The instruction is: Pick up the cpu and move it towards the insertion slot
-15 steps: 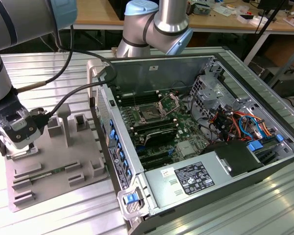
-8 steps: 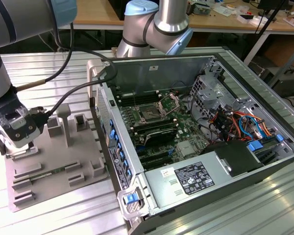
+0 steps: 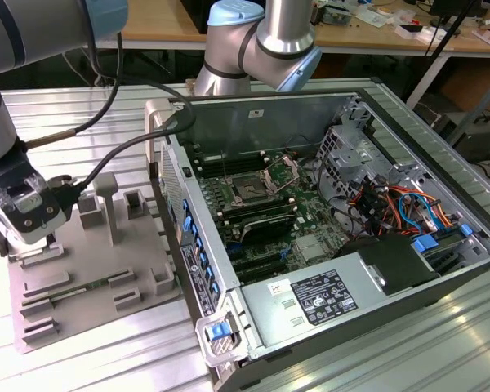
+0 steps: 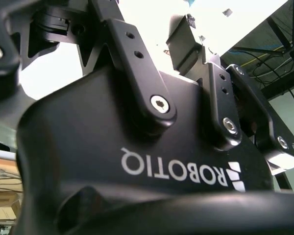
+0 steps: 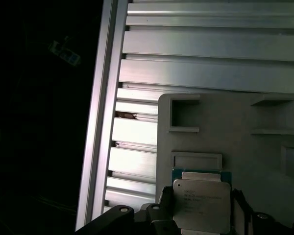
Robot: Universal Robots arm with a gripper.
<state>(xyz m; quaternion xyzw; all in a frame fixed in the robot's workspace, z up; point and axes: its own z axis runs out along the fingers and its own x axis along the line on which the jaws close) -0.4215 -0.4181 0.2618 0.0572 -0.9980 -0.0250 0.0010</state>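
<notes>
In the first wrist view the cpu (image 5: 202, 205), a flat square chip with a dull silvery top, lies at the edge of the grey plastic tray (image 5: 264, 161). My gripper (image 5: 202, 203) is shut on it, with a black finger (image 5: 165, 199) pressed against each side. In the exterior view the gripper (image 3: 28, 237) sits low over the tray (image 3: 90, 302) at that view's left and hides the chip. The insertion slot (image 3: 249, 186), dark-centred with its metal bracket raised, lies on the motherboard inside the open computer case, far to that view's right of the gripper.
Raised blocks (image 3: 106, 204) stand on the tray between the gripper and the case wall (image 3: 188, 237). A power supply (image 3: 327, 298) and bundled cables (image 3: 400, 204) fill the case's near side. The slatted aluminium table (image 3: 106, 114) ends at an edge (image 5: 100, 122) beside the tray.
</notes>
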